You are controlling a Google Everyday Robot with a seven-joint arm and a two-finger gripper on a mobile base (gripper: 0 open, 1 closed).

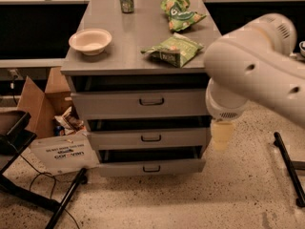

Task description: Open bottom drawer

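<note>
While the pale hand [222, 133], its grip impossible to tell, hangs beyond the right edge of the counter [143, 37] above open speckled floor [228, 194], the bottom drawer [181, 166], flat grey metal, loop-handled, sits lowest under the front edge.

A speckled beige stone floor [238, 194] lies in dim, warm light. An open brown cardboard box [35, 101] stands left of the grey metal counter [138, 37]; a long black-fronted bench [38, 30] runs behind.
</note>
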